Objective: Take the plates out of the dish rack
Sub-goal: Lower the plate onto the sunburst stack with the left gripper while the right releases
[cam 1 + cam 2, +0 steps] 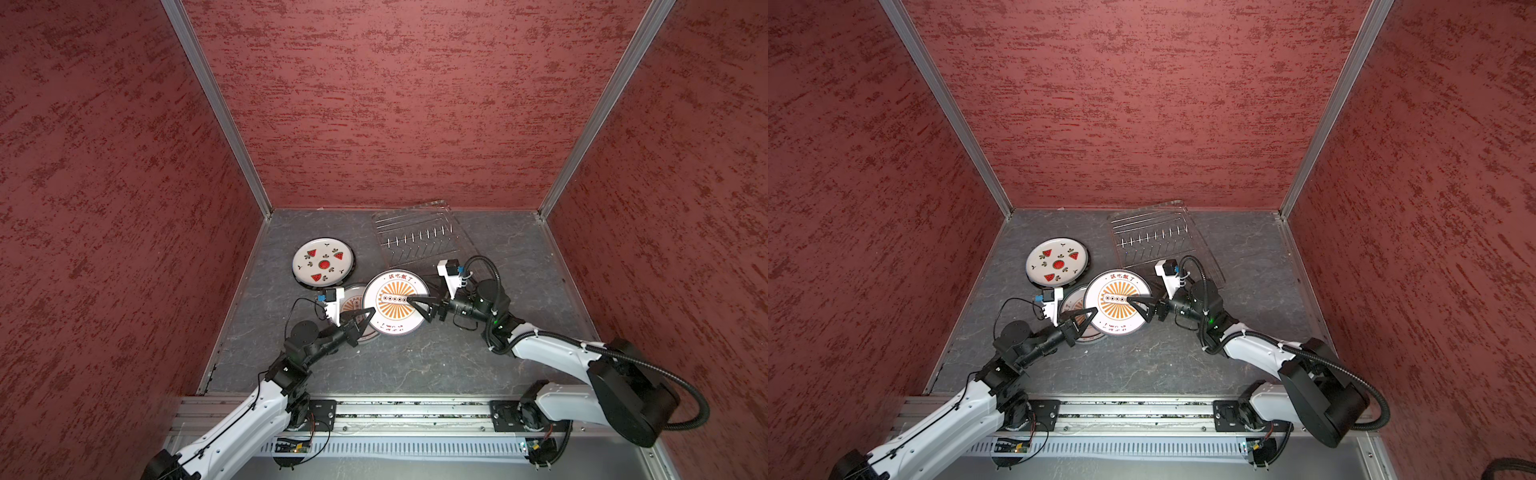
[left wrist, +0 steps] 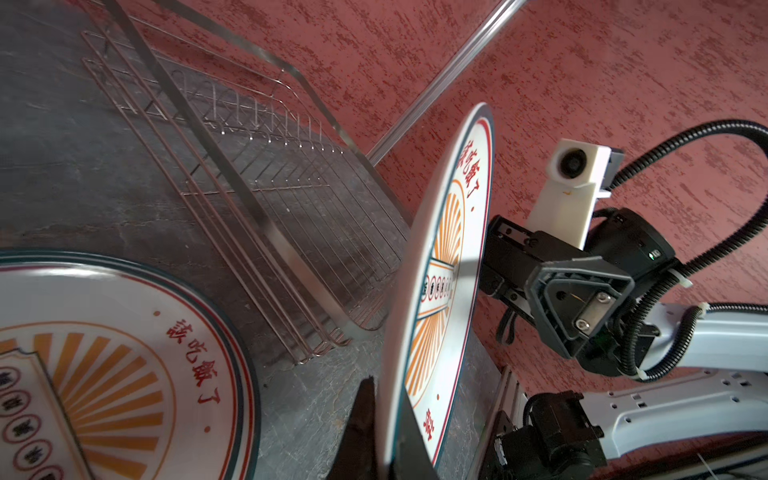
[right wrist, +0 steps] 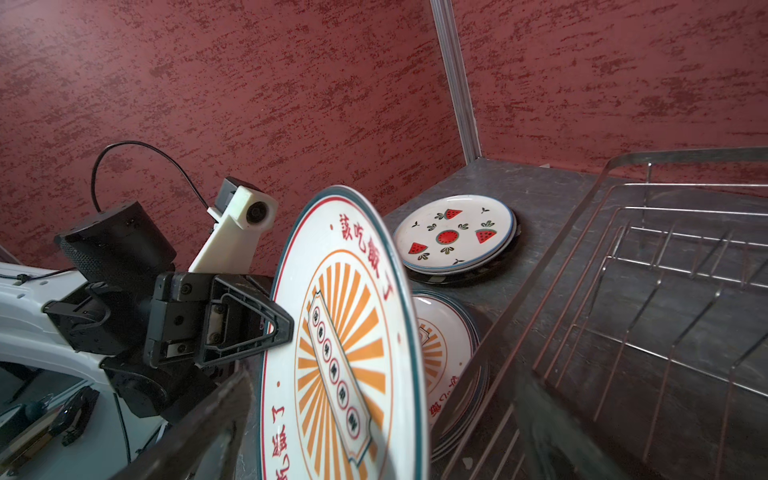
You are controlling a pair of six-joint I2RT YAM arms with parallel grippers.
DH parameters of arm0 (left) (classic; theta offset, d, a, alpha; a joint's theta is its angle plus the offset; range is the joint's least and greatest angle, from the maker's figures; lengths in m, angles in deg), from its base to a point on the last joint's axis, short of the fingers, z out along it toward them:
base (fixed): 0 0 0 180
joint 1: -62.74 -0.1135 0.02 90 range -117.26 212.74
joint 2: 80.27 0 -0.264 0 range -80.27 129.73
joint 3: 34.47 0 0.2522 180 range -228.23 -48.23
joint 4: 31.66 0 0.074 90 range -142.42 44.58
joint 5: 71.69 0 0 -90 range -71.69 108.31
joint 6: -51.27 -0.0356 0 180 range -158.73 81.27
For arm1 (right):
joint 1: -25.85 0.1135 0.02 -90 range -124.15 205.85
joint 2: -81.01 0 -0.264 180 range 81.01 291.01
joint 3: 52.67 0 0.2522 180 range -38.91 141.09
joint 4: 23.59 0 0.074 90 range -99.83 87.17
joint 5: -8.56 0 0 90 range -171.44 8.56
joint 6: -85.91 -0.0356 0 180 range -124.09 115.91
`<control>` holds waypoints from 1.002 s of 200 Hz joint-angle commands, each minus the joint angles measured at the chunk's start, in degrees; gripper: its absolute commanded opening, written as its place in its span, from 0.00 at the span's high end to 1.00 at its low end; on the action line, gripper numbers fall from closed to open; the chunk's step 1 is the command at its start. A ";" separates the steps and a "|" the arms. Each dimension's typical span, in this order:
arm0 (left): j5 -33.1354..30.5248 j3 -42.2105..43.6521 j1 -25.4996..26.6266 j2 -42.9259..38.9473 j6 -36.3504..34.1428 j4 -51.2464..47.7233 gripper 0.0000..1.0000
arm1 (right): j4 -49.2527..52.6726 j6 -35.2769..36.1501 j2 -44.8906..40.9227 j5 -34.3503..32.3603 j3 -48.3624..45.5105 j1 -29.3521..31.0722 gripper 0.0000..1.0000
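A watermelon plate [image 1: 323, 262] lies flat on a dark-rimmed stack at the left rear of the table [image 1: 415, 365]; just in front of it, the left gripper [image 1: 368, 313] is clamped tight on the near-left rim of a sunburst plate [image 1: 388, 291], with one finger on each face; the plate is held tilted, and in both top views it overlaps a second sunburst plate [image 1: 354, 300], which lies flat on a small stack of its own on the table; at the held plate's right edge, the right gripper [image 1: 419, 309] has its jaws spread wide, one finger reaching over the printed face and the other beyond the rim; it grips nothing, and whether either finger touches the plate cannot be told; behind that gripper, the rack [image 1: 419, 241] sits skewed near the back wall, its row of short prongs upright; every plate in view lies outside it.
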 commanded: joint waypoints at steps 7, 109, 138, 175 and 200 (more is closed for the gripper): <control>1.55 -0.71 -3.18 -2.15 4.38 1.39 1.00 | -0.73 0.51 -1.84 -3.05 -0.46 0.31 0.01; -2.02 -0.39 -8.62 -13.99 10.15 -13.81 1.00 | 2.62 0.41 -0.85 -6.81 1.65 1.31 0.01; -3.72 -0.48 -10.53 -15.81 12.71 -18.97 1.00 | 4.29 2.40 -0.45 -10.04 2.52 3.13 0.01; -4.71 -0.31 -11.84 -17.20 15.74 -22.97 1.00 | 6.47 5.80 0.65 -15.22 4.01 6.04 0.01; -7.19 -0.85 -12.48 -18.28 16.26 -27.84 1.00 | 7.65 7.50 1.80 -17.74 5.05 7.62 0.01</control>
